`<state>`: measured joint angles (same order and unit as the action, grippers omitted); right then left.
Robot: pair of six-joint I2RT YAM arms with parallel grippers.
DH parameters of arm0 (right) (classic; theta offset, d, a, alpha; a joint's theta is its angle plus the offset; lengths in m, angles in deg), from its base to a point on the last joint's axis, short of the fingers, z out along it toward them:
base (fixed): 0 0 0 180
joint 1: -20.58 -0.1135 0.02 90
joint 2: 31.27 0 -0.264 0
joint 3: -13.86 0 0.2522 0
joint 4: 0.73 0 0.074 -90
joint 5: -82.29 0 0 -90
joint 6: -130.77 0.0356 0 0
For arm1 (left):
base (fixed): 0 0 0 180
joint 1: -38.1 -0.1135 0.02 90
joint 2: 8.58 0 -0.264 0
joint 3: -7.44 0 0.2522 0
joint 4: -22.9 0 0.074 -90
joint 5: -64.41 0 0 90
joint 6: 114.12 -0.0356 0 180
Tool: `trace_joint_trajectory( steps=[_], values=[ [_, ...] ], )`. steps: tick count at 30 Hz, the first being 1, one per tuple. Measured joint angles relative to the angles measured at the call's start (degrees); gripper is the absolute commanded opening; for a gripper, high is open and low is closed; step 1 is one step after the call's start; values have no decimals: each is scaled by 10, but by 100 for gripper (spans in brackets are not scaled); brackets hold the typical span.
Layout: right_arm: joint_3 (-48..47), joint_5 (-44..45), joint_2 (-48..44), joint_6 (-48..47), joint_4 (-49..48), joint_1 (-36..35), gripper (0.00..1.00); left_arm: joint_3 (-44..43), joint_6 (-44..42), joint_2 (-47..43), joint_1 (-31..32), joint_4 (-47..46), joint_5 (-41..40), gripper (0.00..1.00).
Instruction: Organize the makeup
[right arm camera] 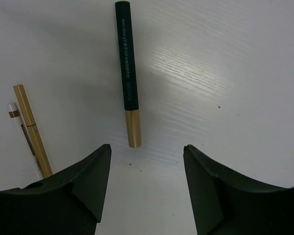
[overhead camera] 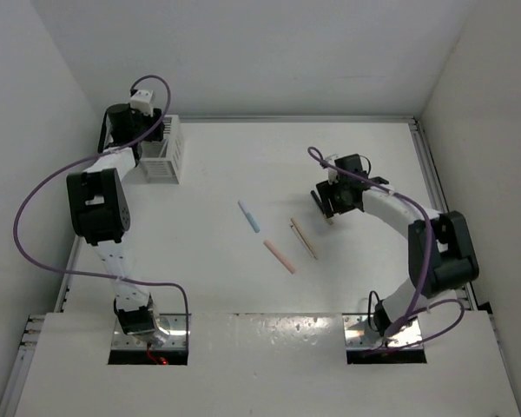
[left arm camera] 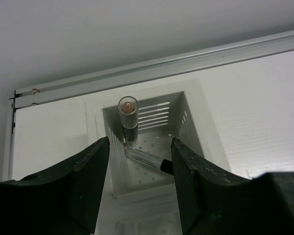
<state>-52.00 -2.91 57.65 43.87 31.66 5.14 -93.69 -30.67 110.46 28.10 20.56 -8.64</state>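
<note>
1. Four slim sticks are lying loose in the middle of the worktop (overhead camera: pixel 208 278): a light blue stick (overhead camera: pixel 248 216), a salmon pink stick (overhead camera: pixel 279 256) and a tan stick (overhead camera: pixel 303 238) with a thin white one right beside it, all near one another
2. A dark stick (right arm camera: pixel 128 73) with a gold end is lying flat just ahead of the right hand (right arm camera: pixel 147 147), whose fingers are standing spread with nothing between them
3. The left hand (left arm camera: pixel 139 141) is hovering over the white slatted box (left arm camera: pixel 191 122) at the far left, spread and empty; a clear-capped tube (left arm camera: pixel 128 115) is standing inside and another stick (left arm camera: pixel 146 158) is lying on the box floor
4. The sticks are looking light, stiff and smooth, so likely to roll or slip; pinching one across its middle, fingers square to its length, seems safest
5. The worktop is looking hard and faintly glossy, offering little friction; plain white walls are closing it in, with a metal rail (left arm camera: pixel 161 63) running along the far edge
</note>
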Motion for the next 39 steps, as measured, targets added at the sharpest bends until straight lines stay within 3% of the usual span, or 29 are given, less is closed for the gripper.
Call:
trace_joint_trajectory(
  steps=[9,14,16,23,27,30,34,39],
  values=[
    [-70,-59,141,-5,26,7,46,-2,22,-96,0,89,60,60],
    [-114,-52,188,-1,55,7,18,5,25,-156,0,130,106,60],
    [-124,-51,196,2,66,7,0,25,26,-183,3,140,119,60],
    [-103,-54,176,5,64,10,0,119,2,-287,38,163,163,64],
    [-45,-81,83,6,57,3,0,155,-89,-349,106,214,184,64],
    [-54,-126,6,13,52,-11,0,156,-174,-369,162,256,180,64],
    [-111,-205,-36,40,58,-29,0,184,-291,-379,232,288,102,64],
    [-160,-266,-36,70,86,-40,0,233,-416,-377,305,319,-56,64]
  ],
)
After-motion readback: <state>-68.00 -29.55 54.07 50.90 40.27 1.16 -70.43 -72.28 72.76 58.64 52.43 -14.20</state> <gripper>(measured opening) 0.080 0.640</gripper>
